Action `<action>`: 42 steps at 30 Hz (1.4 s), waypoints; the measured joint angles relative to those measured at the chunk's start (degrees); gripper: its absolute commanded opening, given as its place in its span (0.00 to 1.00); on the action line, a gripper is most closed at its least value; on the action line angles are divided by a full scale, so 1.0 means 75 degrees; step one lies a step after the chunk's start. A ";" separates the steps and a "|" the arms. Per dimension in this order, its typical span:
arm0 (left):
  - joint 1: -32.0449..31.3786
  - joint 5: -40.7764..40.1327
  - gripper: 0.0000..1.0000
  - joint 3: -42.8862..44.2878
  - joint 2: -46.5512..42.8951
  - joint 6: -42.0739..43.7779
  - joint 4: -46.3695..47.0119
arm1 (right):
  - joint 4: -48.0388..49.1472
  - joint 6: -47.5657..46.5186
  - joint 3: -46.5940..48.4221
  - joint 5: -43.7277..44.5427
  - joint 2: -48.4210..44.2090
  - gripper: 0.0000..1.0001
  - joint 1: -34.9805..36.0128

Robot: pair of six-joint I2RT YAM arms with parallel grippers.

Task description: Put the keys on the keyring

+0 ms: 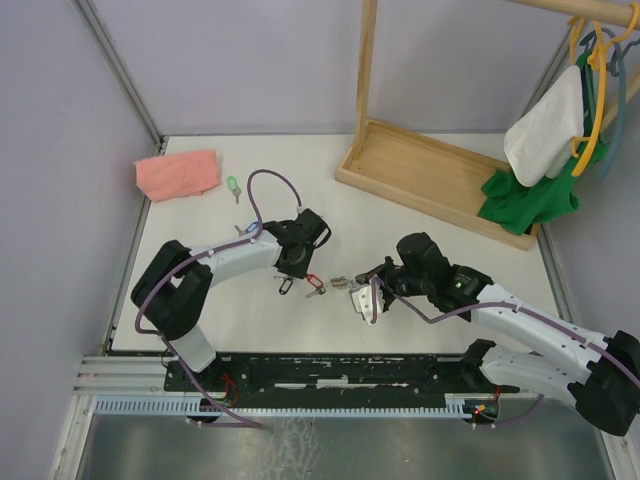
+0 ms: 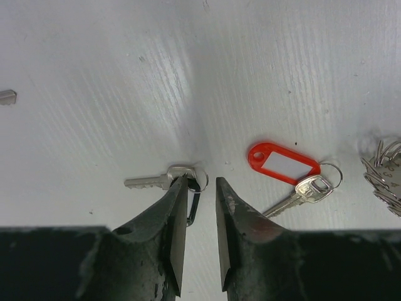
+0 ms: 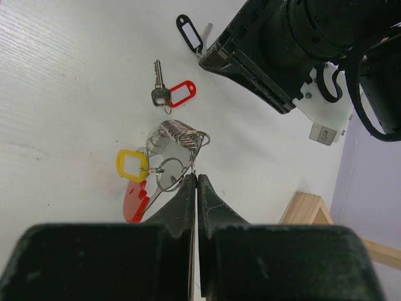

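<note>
Keyring [image 3: 178, 133] at twelve o'clock of my right gripper [image 3: 195, 180], clenched on its wire, silver coil, red crescent, yellow-tagged key [image 3: 131, 164] attached, left gripper [image 2: 200, 183] released.

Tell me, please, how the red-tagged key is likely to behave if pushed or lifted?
Lying flat, the red-tagged key would probably slide on the smooth table, not roll. Lifted by its red tag, the key likely dangles from its small ring.
</note>
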 measured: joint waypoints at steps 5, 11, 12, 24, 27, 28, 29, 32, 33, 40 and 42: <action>-0.0152 -0.0079 0.30 0.0268 0.0140 0.0047 -0.0254 | -0.0003 0.0000 0.0000 0.0000 0.0000 0.01 0.0003; -0.0382 -0.0396 0.29 0.0501 0.0586 0.0096 -0.0484 | -0.0023 0.0000 0.0000 0.0017 0.0000 0.01 0.0032; -0.0405 -0.0452 0.29 0.0510 0.0635 0.0099 -0.0536 | -0.0023 0.0000 0.0000 0.0020 0.0000 0.01 0.0035; -0.0539 -0.1046 0.23 0.0688 0.0985 0.0341 -0.0863 | -0.0026 0.0000 0.0000 0.0023 0.0000 0.01 0.0038; -0.0545 -0.1148 0.18 0.0708 0.1000 0.0393 -0.0866 | -0.0026 0.0000 0.0000 0.0023 0.0000 0.01 0.0038; -0.0545 -0.1183 0.16 0.0708 0.1000 0.0399 -0.0860 | -0.0026 0.0000 0.0000 0.0023 0.0000 0.01 0.0038; -0.0545 -0.1218 0.13 0.0711 0.1000 0.0408 -0.0863 | -0.0026 0.0000 0.0000 0.0023 0.0000 0.01 0.0038; -0.0545 -0.1326 0.03 0.0711 0.1000 0.0434 -0.0868 | -0.0026 0.0000 0.0000 0.0026 0.0000 0.01 0.0050; -0.0545 -0.1370 0.03 0.0711 0.1000 0.0437 -0.0868 | -0.0029 0.0000 0.0000 0.0023 0.0000 0.01 0.0050; -0.0536 -0.1390 0.03 0.0641 0.0883 0.0437 -0.0723 | -0.0029 0.0000 0.0000 0.0026 0.0000 0.01 0.0050; -0.0527 -0.1320 0.03 0.0507 0.0699 0.0434 -0.0557 | -0.0044 0.0000 0.0000 0.0029 -0.0012 0.01 0.0052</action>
